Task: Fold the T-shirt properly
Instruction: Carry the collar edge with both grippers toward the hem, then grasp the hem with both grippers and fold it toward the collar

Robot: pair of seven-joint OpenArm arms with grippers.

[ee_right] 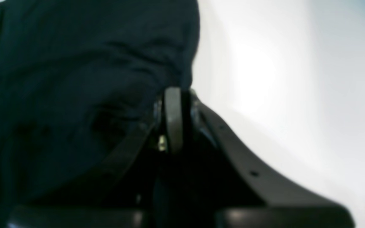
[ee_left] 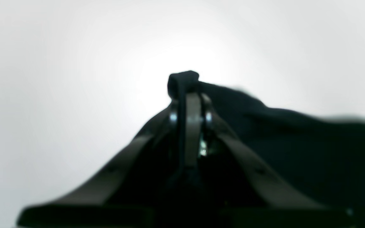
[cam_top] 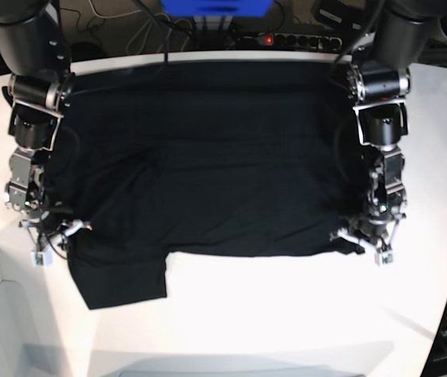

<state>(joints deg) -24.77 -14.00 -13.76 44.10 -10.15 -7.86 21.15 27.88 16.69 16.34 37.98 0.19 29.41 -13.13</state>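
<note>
The black T-shirt (cam_top: 207, 157) lies spread over the white table, its far edge at the table's back. A sleeve flap (cam_top: 121, 279) sticks out toward the front left. My left gripper (cam_top: 364, 242), on the base view's right, is shut on the shirt's near right edge; in the left wrist view a pinch of black cloth (ee_left: 182, 80) pokes up between the closed fingers. My right gripper (cam_top: 50, 242), on the base view's left, is shut on the shirt's near left edge; in the right wrist view the cloth (ee_right: 74, 79) bunches against its closed fingers (ee_right: 173, 117).
The white table (cam_top: 286, 314) has bare surface along the front and at both sides. A power strip (cam_top: 286, 39) and cables lie behind the table's back edge. A white raised panel (cam_top: 3, 314) stands at the front left.
</note>
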